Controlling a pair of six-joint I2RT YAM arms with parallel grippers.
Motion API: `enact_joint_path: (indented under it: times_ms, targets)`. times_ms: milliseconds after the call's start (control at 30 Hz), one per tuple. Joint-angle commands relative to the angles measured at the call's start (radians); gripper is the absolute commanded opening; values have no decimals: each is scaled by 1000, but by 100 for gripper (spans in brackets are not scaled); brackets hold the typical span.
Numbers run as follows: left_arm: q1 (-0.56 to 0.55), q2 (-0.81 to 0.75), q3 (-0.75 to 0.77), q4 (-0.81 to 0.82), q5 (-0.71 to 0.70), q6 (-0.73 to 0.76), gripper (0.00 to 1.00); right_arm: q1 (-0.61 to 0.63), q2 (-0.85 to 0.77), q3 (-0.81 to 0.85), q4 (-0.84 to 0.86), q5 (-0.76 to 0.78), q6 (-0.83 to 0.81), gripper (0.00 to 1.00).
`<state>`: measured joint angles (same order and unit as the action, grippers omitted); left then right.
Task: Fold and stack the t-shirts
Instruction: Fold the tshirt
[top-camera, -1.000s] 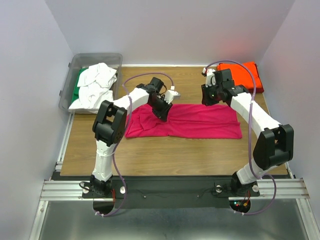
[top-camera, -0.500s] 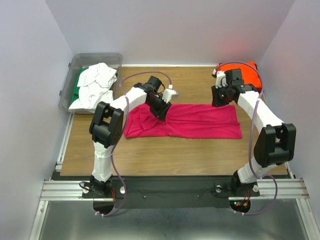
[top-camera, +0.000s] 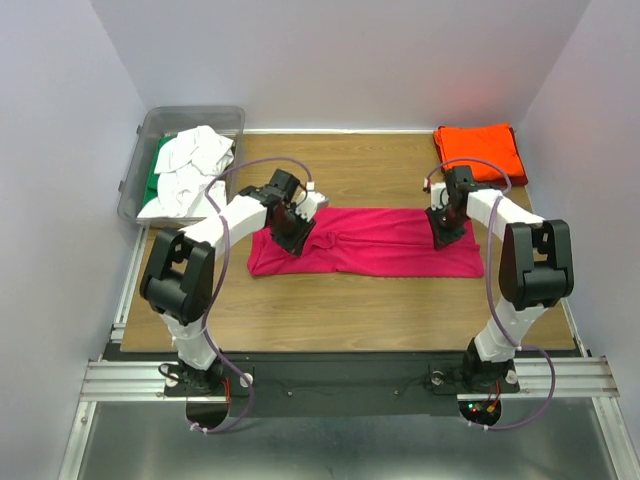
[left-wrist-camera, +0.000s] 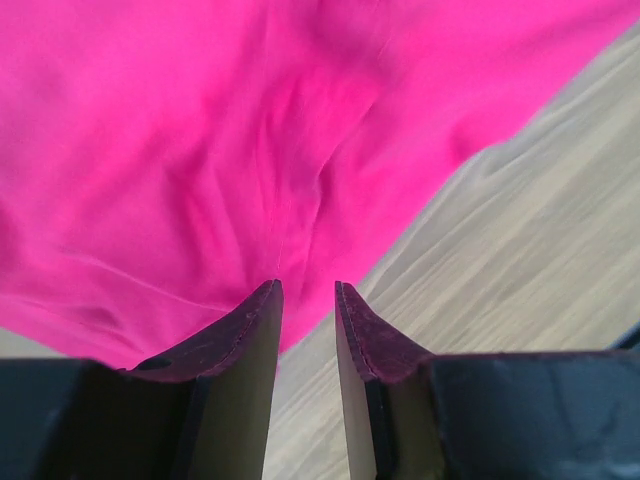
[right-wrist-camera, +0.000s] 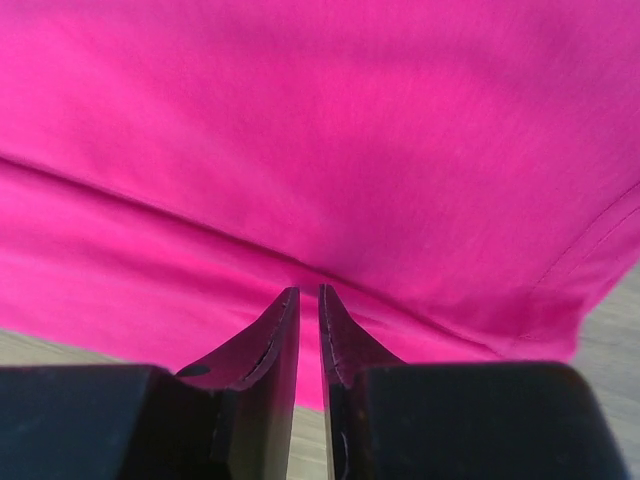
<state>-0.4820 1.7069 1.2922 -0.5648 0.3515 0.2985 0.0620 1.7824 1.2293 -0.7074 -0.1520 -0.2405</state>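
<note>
Wooden surface (top-camera: 380, 300): orange-red t-shirt (top-camera: 478, 152) folded, far right corner; magenta t-shirt (top-camera: 390, 242) centred, part-folded; remaining t-shirts (top-camera: 190, 165) wait in bin (top-camera: 190, 111). Left end effector (top-camera: 293, 229) slightly spread; right end effector (top-camera: 443, 231) near-closed, grip on cloth indeterminate.

Magenta-pink tee (top-camera: 390, 242): folded long strip, flat across mid-tabletop (top-camera: 350, 300), left end rumpled. Orange-red tee (top-camera: 478, 152): folded, far-right corner. White tees (top-camera: 195, 160) and green tee (top-camera: 160, 165): heaped far left.

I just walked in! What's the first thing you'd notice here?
A big magenta t-shirt lies spread across the middle of the table, with the left gripper and right gripper near its two ends. A folded orange t-shirt sits in the far right corner.
</note>
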Motion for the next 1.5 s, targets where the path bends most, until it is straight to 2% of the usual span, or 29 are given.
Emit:
enact_joint_path:
  times_ms: [0, 167, 267, 333, 433, 500, 533, 567, 633, 667, 767, 833, 867, 1000, 1067, 1233, 1333, 1467]
  targets:
    - [11, 40, -74, 11, -108, -52, 38, 4, -5, -59, -10, 61, -29, 18]
    - [57, 112, -94, 11, -201, 29, 37, 4, -18, -204, 20, 120, -46, 18]
    - [97, 167, -54, 14, -262, 79, 36, 2, -40, -244, 26, 123, -52, 18]
    - [117, 203, 27, 2, -270, 129, 36, 4, -67, -278, 23, 114, -65, 18]
    - [122, 322, 201, -38, -269, 197, 36, 9, -115, -283, -29, 22, -124, 18]
    - [122, 387, 388, -82, -256, 211, 36, 16, -147, -258, -87, -71, -181, 19]
    - [123, 420, 454, -98, -256, 220, 36, 30, -167, -225, -142, -174, -198, 21]
    - [123, 494, 593, -130, -259, 217, 36, 35, -191, -196, -182, -234, -230, 22]
    - [131, 584, 720, -155, -263, 209, 36, 36, -209, -89, -300, -382, -264, 23]
    - [137, 606, 819, -159, -273, 203, 36, 35, -222, -53, -320, -397, -260, 23]
    - [171, 636, 941, -158, -209, 148, 37, 24, -242, 41, -323, -353, -235, 24]
    - [193, 575, 926, -146, -75, 101, 38, 18, -223, 59, -275, -229, -203, 23]
    - [192, 538, 841, -100, -42, 85, 38, 18, -209, 55, -262, -190, -201, 22]
    - [151, 369, 589, 45, 23, 13, 40, 13, -129, 9, -156, -55, -158, 18]
    - [129, 330, 527, 78, 35, -34, 40, 13, -65, 6, -141, -32, -132, 17]
    - [94, 375, 427, 111, 37, -194, 40, 16, 23, -8, -132, -50, -121, 13]
    - [94, 407, 388, 132, 14, -223, 39, 24, 29, -31, -130, -76, -138, 13]
    - [112, 497, 401, 131, -26, -220, 38, 93, 38, -106, -129, -93, -152, 14]
